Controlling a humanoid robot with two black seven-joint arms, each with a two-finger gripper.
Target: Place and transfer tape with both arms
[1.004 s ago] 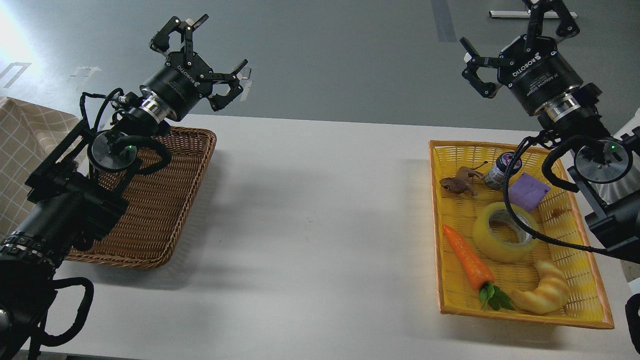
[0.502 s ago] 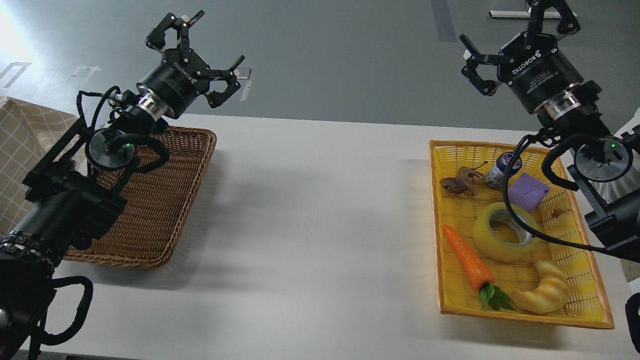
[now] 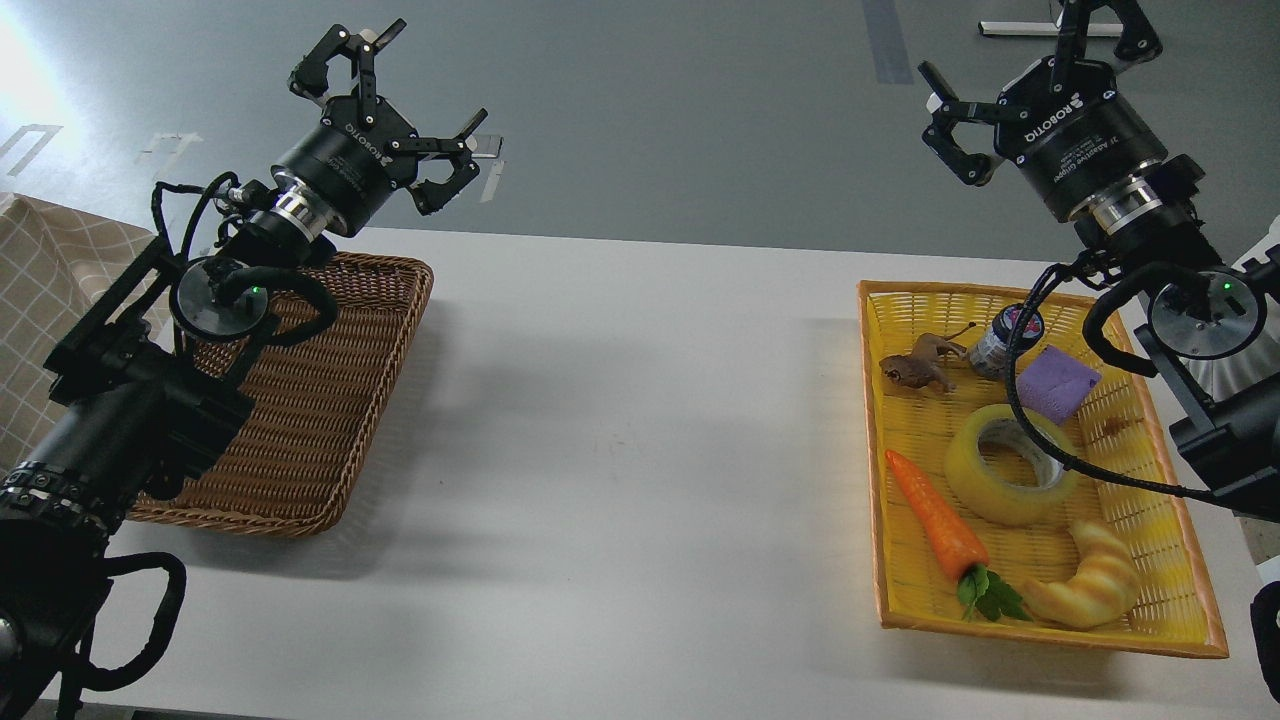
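The tape, a wide yellowish translucent roll with a grey-white core, lies flat in the middle of the yellow basket at the right. My right gripper is open and empty, raised high above the basket's far end. My left gripper is open and empty, raised above the far edge of the brown wicker basket at the left. A black cable of the right arm runs across the tape's right side.
The yellow basket also holds a toy carrot, a croissant toy, a purple block, a small bottle and a brown animal figure. A white table spans between the baskets. A checked cloth is far left.
Both grippers have risen slightly. The tape and the other things have not moved.
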